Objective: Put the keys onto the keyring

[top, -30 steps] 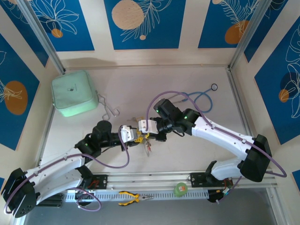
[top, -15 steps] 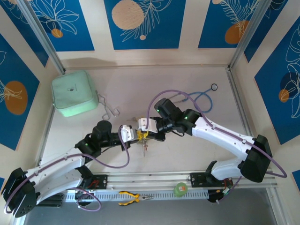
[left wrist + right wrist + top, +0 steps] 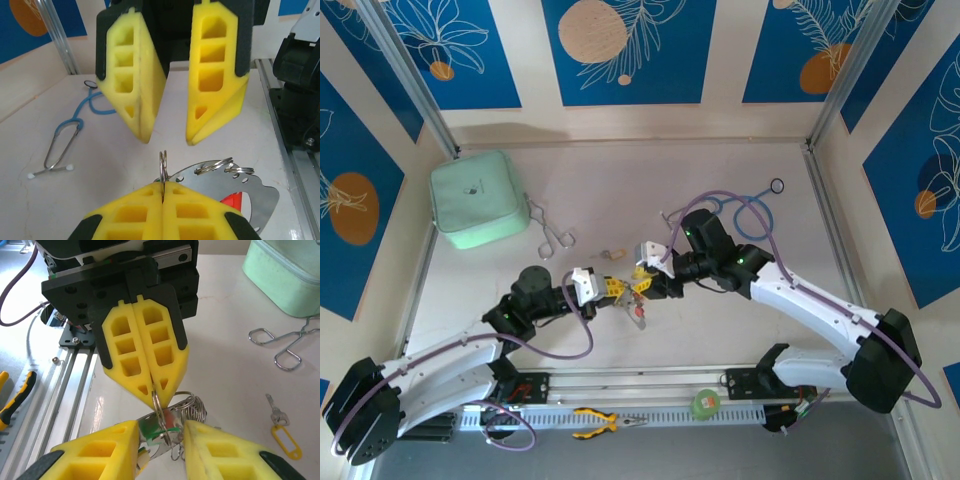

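Note:
My left gripper is shut on the keyring, a thin silvery ring that stands edge-on out of its fingertips. From the ring hangs a silvery plate carrying more rings, a red tag and a green tag. Facing it, my right gripper is open, its fingers on either side of the hanging bunch without closing on it. One loose key with a yellow tag lies on the table beyond the grippers.
Metal forceps and a mint-green pouch lie at the back left. A blue stethoscope is at the back right. Yellow-handled pliers and a green roll sit on the front rail.
The left gripper closed on the ring. The right gripper opened and its arm drew back to the right. The bunch now hangs from the left gripper.

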Robot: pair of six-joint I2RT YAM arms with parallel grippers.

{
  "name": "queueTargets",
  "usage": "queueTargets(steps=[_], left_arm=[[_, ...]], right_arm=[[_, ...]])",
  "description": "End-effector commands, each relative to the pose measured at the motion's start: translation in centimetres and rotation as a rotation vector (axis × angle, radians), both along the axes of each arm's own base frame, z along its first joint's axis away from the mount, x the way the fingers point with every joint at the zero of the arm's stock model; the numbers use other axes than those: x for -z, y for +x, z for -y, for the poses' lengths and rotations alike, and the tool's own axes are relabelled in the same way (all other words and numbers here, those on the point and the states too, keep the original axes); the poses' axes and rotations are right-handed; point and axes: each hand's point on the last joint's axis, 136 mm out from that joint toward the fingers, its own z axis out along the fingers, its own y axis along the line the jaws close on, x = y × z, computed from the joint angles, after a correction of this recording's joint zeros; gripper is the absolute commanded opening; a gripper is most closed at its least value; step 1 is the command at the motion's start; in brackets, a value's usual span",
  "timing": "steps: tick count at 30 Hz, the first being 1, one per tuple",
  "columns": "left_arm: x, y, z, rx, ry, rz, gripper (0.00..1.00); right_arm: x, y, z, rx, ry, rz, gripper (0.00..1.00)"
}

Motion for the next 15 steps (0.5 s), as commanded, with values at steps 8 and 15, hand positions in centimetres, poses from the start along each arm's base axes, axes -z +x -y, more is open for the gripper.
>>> queueTargets(steps=[8, 15], left_arm=[[-2.34, -0.58, 0.51, 0.042, -0.1, 0.042, 0.0], [-2.11, -0.12, 0.2, 0.005, -0.093, 0.025, 0.05]], right_arm=[[-0.7, -0.29, -1.24, -0.061, 0.068, -0.026, 0.19], [-0.87, -0.17, -1.37, -0.076, 0.062, -0.021, 0.0]])
